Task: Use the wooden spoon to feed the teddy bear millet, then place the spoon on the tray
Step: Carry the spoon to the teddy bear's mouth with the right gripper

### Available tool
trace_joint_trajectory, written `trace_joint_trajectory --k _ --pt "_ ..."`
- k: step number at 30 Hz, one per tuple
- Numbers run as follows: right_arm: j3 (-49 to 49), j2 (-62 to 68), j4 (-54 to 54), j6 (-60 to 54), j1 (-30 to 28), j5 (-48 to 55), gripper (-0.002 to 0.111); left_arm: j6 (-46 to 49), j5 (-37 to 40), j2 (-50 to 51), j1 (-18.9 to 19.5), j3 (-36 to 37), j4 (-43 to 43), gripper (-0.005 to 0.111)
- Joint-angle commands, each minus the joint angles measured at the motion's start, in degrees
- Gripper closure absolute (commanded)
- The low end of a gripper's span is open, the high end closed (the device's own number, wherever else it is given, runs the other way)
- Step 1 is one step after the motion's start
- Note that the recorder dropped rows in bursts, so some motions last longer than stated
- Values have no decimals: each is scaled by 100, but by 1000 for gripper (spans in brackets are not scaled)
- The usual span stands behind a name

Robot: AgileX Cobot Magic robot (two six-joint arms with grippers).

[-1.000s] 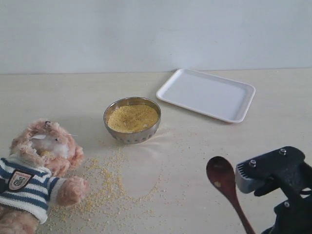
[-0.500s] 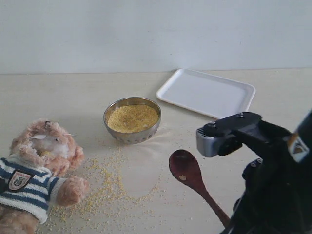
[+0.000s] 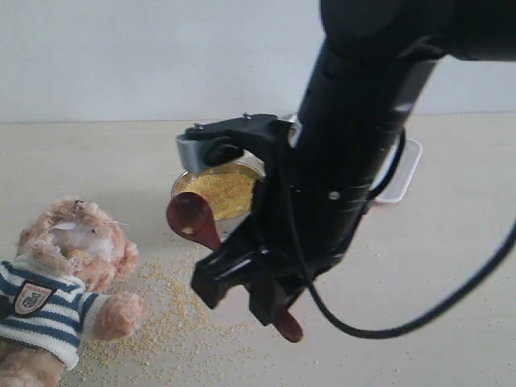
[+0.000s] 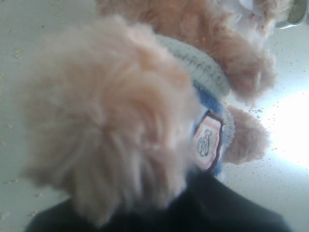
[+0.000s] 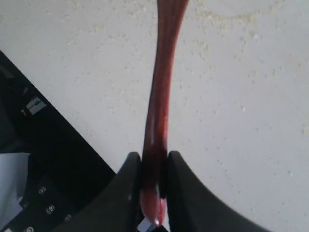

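Observation:
My right gripper point(image 3: 260, 292) point(image 5: 153, 180) is shut on the handle of the wooden spoon point(image 3: 193, 221) point(image 5: 158, 111). The spoon's oval bowl hangs in front of the left rim of the steel bowl of millet point(image 3: 224, 190), between that bowl and the teddy bear point(image 3: 71, 256). A few grains cling to the spoon. The bear lies at the lower left in its striped sweater. Its fur and shield badge point(image 4: 207, 141) fill the left wrist view and hide the left jaws. The white tray point(image 3: 409, 168) shows only as a corner behind the right arm.
Loose millet point(image 3: 173, 310) lies scattered on the table between the bear and the steel bowl, and more grains point(image 5: 227, 19) show under the spoon. The big black right arm point(image 3: 363, 145) crosses the middle of the scene. A white wall stands behind the table.
The right arm has swept left and up from the lower right, carrying the spoon from open table to the steel bowl's front left. The arm now covers most of the tray.

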Motion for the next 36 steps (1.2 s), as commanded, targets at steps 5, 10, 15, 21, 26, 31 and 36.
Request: trace_joint_trajectory --k 5,10,15,21,26,31,36 --pt "-1550 1202 -266 -198 462 83 106 27 64 -19 16 24 -82 102" --pt "-2399 1910 -515 -198 689 83 106 27 64 -19 16 24 -82 102" --pt "-2990 2391 -627 -198 860 83 106 27 64 -19 16 24 -82 102" --pt "-3272 2748 -1473 -17 1067 83 106 27 64 -19 16 24 -82 102" --pt "-3270 2826 -3070 343 1466 83 106 27 64 -19 16 24 -82 102" --pt "-3270 2826 -4347 531 1944 83 106 27 64 -19 16 24 -82 102" --pt "-3247 2826 -4754 820 2096 83 106 27 64 -19 16 24 -82 102"
